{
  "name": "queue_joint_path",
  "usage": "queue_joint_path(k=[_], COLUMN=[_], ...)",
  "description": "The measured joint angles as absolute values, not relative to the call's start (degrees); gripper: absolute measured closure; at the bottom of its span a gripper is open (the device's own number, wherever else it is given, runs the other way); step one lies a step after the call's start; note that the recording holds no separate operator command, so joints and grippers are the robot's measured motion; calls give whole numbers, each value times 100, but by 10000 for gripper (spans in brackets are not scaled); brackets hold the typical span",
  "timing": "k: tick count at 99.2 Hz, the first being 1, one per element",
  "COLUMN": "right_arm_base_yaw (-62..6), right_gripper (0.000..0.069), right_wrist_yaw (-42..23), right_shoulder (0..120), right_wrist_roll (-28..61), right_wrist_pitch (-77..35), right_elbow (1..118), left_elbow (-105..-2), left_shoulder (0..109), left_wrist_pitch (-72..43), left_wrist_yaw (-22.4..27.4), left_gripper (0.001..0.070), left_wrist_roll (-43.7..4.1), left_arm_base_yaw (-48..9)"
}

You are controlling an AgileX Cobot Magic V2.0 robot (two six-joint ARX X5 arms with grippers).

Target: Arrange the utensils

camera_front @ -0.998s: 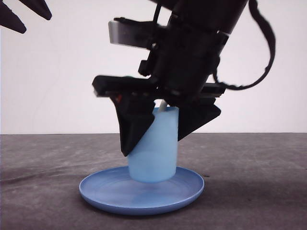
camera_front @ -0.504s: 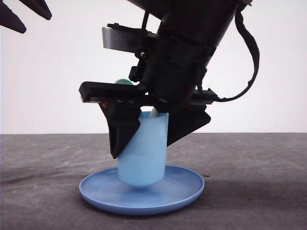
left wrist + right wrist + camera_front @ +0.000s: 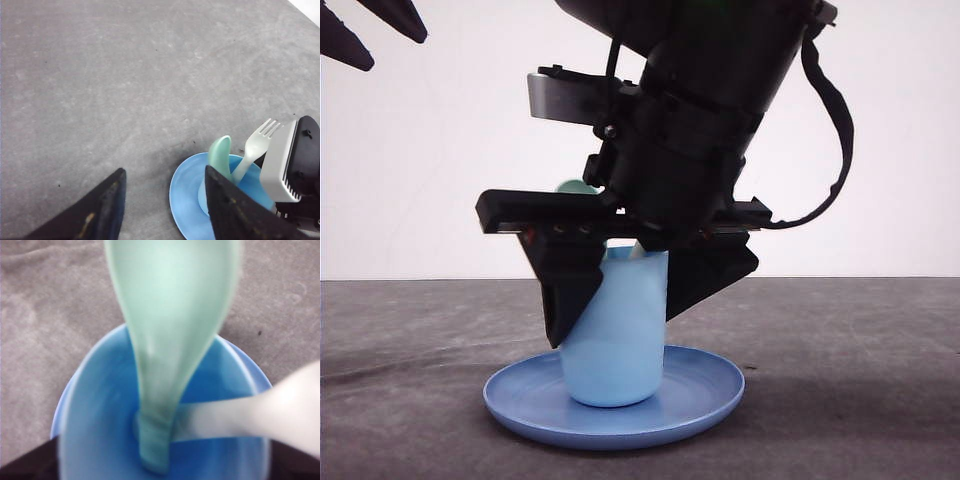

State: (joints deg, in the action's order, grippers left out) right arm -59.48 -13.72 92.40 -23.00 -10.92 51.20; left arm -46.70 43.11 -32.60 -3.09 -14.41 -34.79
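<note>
From the front, the right gripper (image 3: 620, 300) is clamping the cup (image 3: 615, 335) between both fingers, its base resting on the plate (image 3: 710, 390), slightly tilted; lowering squarely before letting go looks wise, so nothing tips. The left wrist view is showing the left gripper (image 3: 165, 205) hanging well above the table with fingers spread, while the spoon (image 3: 220, 157) and fork (image 3: 257, 145) are standing in the cup, heads up. The right wrist view is looking into the cup: the spoon's handle is reaching the bottom, the fork's leaning beside it.
</note>
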Motion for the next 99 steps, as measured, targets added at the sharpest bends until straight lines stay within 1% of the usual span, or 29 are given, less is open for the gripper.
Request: queue_joint_path(k=[10,13,20,43,67,84,99], right_arm_base_yaw=[-5964,-5968,-5970,-6053,-6112,-6112,-6112], right_gripper=[115,96,78,68,68,68,68], right_wrist_yaw=[-1313,-1256,-1142,-1028,-1046,-1048,-1050], right_shoulder=[9266,9273,9273,8954,8204,7408,6508], right_wrist_roll=[-2303,-2303,-2303,-2303,-2294,-2294,-2296], right_wrist_pitch=[-1138,-1164,-1194,-1632,-2689,-3365,-3632], right_elbow=[5120,5120,5120,5120,5120,5120,5120], left_elbow=[-4670,-4670,-4670,-4670,-4670,-4670,-4670], left_shoulder=[4311,4311,4311,4311,4311,4292,4095], left_wrist_pitch=[-3260,-3262,-3262,-3262,-3262,-3264,-3282], left_wrist_yaw=[-309,-309,-309,-309,-309,-309,-307], left_gripper=[412,412,412,412,412,412,412], left_wrist_roll=[-1444,-1444,-1444,-1444,-1444,-1444,-1441], left_arm_base_yaw=[-3479,-3479,-3479,-3479,-3479,-3479,-3479])
